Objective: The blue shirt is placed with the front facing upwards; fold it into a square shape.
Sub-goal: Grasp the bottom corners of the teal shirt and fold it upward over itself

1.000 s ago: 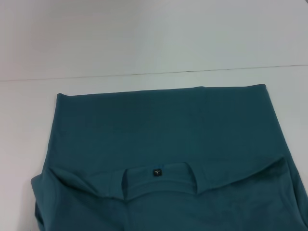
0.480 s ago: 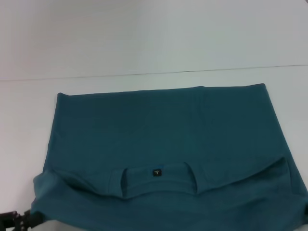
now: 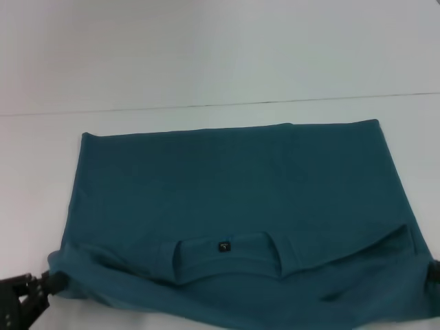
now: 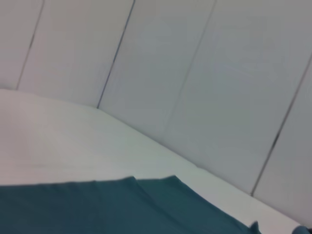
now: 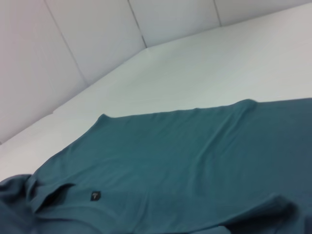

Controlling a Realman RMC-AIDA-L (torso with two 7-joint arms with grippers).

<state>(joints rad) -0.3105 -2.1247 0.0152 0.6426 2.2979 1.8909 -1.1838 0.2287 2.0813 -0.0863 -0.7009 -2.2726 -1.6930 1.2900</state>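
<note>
Surface: white, carrying the shirt.
Blue shirt: spread flat, near edge folded over, neck label showing.
Left gripper: fingers clenched on the shirt's near-left corner (cloth bunched there).
Right gripper: at the near-right corner, grip cannot be told.

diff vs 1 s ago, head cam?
The left end effector has come into view at the near left corner of the large dark teal-blue cotton T-shirt, and the shirt's near edge has moved away from the robot, baring white table. A dark part shows at the right edge. Far hem and neck label unchanged.
</note>
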